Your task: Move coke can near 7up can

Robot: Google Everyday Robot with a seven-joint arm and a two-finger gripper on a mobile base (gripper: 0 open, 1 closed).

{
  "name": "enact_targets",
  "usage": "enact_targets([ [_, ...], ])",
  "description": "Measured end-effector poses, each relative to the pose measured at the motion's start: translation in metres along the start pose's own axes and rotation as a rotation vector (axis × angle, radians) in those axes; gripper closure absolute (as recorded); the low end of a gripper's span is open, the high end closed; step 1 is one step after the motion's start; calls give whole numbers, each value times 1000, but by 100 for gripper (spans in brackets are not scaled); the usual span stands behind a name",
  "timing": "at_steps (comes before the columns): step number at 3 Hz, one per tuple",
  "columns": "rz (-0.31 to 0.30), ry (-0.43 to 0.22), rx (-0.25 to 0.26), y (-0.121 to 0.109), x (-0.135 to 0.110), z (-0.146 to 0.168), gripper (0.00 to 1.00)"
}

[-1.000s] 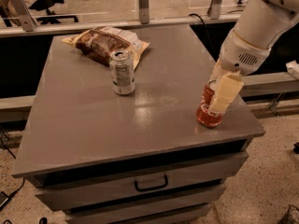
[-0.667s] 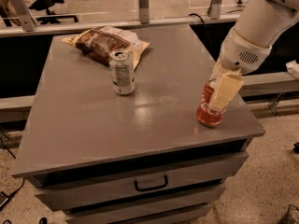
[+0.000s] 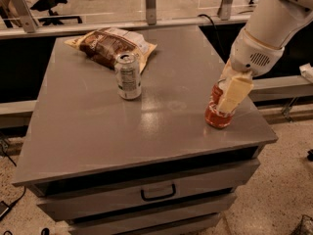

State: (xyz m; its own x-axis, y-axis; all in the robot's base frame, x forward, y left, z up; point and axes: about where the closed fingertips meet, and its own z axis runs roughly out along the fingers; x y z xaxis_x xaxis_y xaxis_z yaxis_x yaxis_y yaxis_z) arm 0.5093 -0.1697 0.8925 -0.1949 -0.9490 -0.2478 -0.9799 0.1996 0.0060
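Observation:
The coke can [image 3: 215,115], red-orange, stands upright near the table's right front corner. My gripper [image 3: 227,103] comes down onto it from the upper right, and its cream-coloured front part covers the can's upper right side. The can's base rests on the tabletop. The 7up can [image 3: 128,76], silvery-white and pale green with a silver top, stands upright near the table's middle, well to the left of the coke can and further back.
A brown and yellow snack bag [image 3: 111,46] lies just behind the 7up can. The grey table [image 3: 98,131] has drawers in front. A ledge with metal posts [image 3: 150,4] runs behind the table. The floor drops away to the right.

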Motion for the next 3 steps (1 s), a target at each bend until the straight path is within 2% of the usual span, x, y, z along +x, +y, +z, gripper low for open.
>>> enact_targets([
  [1,-72,25,55,-12,-37,-4,100],
  [2,-72,25,55,-12,-37,-4,100],
  [3,-104,9,57,-13,-50,0,100],
])
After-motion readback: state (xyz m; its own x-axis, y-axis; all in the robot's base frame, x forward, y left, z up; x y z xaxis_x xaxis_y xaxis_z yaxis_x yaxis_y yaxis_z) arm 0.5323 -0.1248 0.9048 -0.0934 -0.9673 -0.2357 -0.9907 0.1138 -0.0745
